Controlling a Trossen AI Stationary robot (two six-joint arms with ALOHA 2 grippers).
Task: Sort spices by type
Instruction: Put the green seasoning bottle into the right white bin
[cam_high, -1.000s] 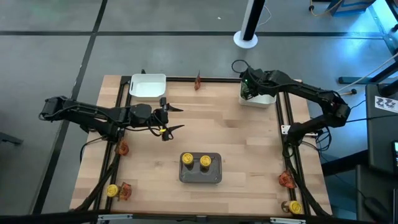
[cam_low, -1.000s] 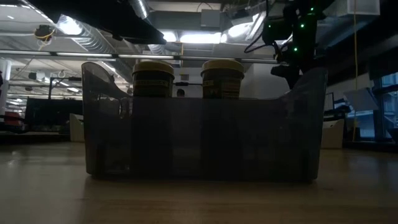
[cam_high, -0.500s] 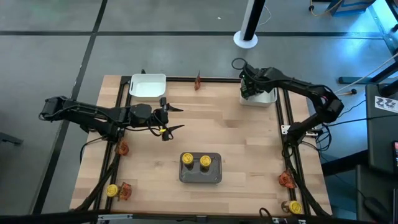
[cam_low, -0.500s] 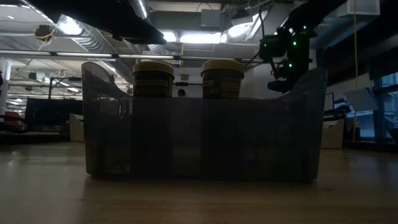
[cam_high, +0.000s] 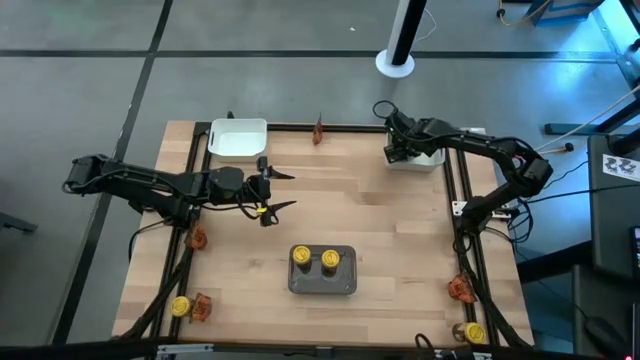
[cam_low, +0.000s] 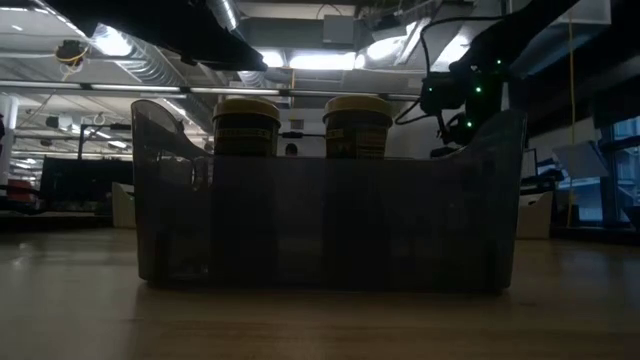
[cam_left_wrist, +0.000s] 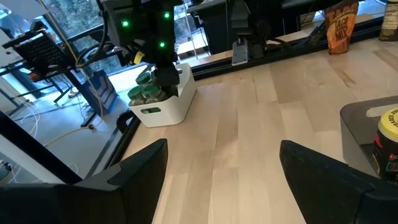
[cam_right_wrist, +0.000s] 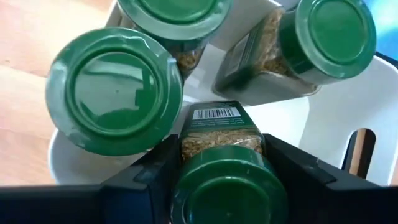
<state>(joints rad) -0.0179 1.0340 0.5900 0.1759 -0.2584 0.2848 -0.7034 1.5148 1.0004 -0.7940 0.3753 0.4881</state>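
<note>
My right gripper (cam_high: 394, 150) reaches down into the white tray (cam_high: 430, 160) at the table's far right corner and is shut on a green-lidded jar (cam_right_wrist: 222, 142). Three more green-lidded jars (cam_right_wrist: 115, 90) stand or lean in that tray. My left gripper (cam_high: 271, 193) is open and hovers over bare wood left of centre; its fingers show wide apart in its wrist view (cam_left_wrist: 221, 177). Two yellow-lidded jars (cam_high: 315, 259) stand in the grey tray (cam_high: 322, 283) near the middle of the table. A reddish packet (cam_high: 318, 130) leans on the far rail. My right gripper holds the green-lidded jar by its upper body just below the lid (cam_right_wrist: 224, 180), pinched between the two fingers (cam_right_wrist: 155, 168), one on each side. The fingers come from above, slanting down into the white tray. The jar's label end (cam_right_wrist: 216, 115) points at the tray floor between the other jars.
An empty-looking white tray (cam_high: 238, 138) sits at the far left. Loose packets (cam_high: 196, 238) (cam_high: 461, 288) and yellow-lidded jars (cam_high: 180, 306) (cam_high: 473, 332) lie along the rails at the left and right sides. Bare wood lies between the trays.
My right gripper has come down and a little toward the table's left, sinking with the green-lidded jar into the white tray among the other jars.
</note>
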